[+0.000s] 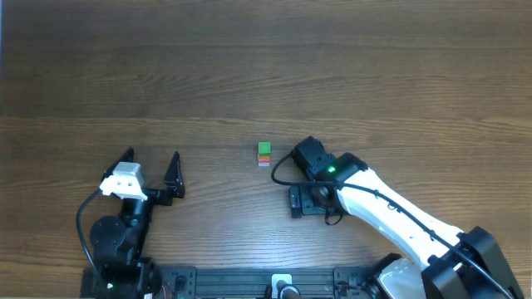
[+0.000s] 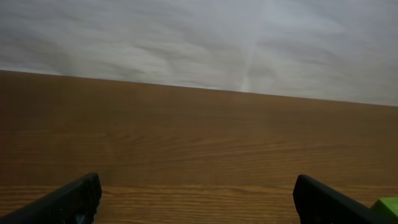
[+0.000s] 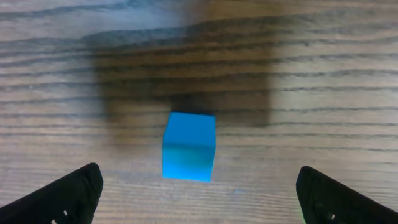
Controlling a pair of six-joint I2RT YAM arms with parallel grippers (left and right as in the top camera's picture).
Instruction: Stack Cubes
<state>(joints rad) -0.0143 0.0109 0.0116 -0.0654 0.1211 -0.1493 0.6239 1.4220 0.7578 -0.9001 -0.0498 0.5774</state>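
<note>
A green cube [image 1: 264,149] rests on an orange cube [image 1: 264,159] near the table's middle, forming a small stack. In the right wrist view a blue cube [image 3: 189,146] lies on the wood directly below my right gripper [image 3: 199,202], which is open, its fingers wide on either side and clear of the cube. In the top view the right gripper [image 1: 309,202] hangs just right of the stack and hides the blue cube. My left gripper [image 1: 152,155] is open at the left, with nothing between its fingers. A corner of the green cube [image 2: 387,206] peeks past its one finger.
The wooden table [image 1: 266,66] stretches bare to the back and sides. A pale wall [image 2: 199,37] rises beyond the table's far edge in the left wrist view. A black rail [image 1: 266,282] with the arm bases runs along the front edge.
</note>
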